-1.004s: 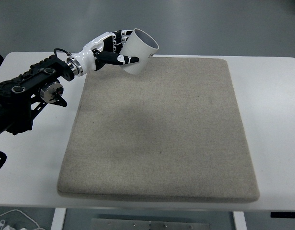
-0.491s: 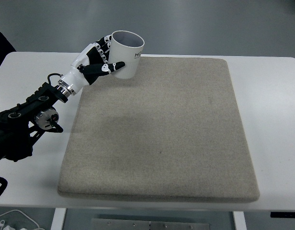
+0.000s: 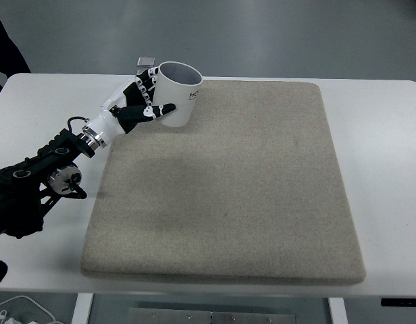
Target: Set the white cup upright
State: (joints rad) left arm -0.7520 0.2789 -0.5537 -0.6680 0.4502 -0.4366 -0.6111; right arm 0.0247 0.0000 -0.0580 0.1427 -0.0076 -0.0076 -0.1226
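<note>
Fingers (image 3: pixel 148 110) wrapped around upright white cup (image 3: pixel 176 94) at beige mat (image 3: pixel 228 189) corner; white table (image 3: pixel 383 155), grey floor (image 3: pixel 262 34).

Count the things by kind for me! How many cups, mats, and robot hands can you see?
Cups: 1, the white cup
Mats: 1, the beige mat
Robot hands: 1, the left hand, holding the cup
Total: 3

White table (image 3: pixel 383 135) with a large beige felt mat (image 3: pixel 228 182) flat across its middle.
</note>
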